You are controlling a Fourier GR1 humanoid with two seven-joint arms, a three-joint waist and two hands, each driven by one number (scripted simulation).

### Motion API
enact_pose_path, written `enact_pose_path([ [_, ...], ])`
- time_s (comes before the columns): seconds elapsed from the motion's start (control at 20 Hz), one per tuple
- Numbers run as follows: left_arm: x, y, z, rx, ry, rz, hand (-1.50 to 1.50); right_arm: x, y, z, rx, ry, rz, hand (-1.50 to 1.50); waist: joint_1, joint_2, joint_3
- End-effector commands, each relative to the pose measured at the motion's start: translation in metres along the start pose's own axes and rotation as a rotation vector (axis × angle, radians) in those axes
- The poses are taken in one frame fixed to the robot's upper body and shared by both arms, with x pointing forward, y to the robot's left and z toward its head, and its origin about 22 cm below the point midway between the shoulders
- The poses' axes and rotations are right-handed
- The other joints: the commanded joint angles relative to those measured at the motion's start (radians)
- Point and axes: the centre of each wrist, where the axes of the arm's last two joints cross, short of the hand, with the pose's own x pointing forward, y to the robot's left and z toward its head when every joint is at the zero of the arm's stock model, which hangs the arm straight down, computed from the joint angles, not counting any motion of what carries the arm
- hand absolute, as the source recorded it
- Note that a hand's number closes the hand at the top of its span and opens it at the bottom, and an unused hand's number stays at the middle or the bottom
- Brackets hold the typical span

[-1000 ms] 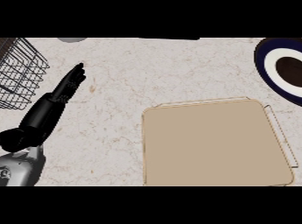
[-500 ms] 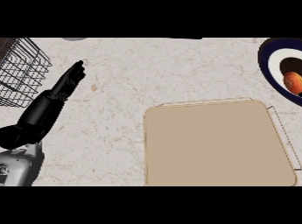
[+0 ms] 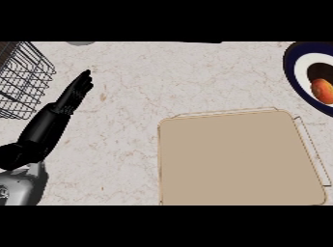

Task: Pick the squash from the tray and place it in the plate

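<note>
Squash lying in the plate; tray bare on the tabletop. Left hand extended flat beside the wire basket, fingers straight and pressed together.

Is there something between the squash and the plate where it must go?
Nothing visible. The orange squash already shows on the plate at the right edge, away from the tan tray. The left hand lies open near the wire basket.
</note>
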Motion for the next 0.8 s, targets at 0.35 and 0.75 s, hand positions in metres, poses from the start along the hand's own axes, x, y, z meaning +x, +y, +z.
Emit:
enact_pose_path([
  [0.35, -0.008, 0.0, -0.001, 0.025, 0.012, 0.009, 0.0, -0.005, -0.042, 0.024, 0.001, 0.008, -0.598, -1.5, -0.025, 0.002, 0.001],
  [0.75, -0.004, 0.001, 0.002, 0.019, -0.006, -0.02, 0.0, -0.007, -0.087, 0.057, -0.016, 0.008, -0.693, -1.5, -0.024, 0.007, 0.007],
])
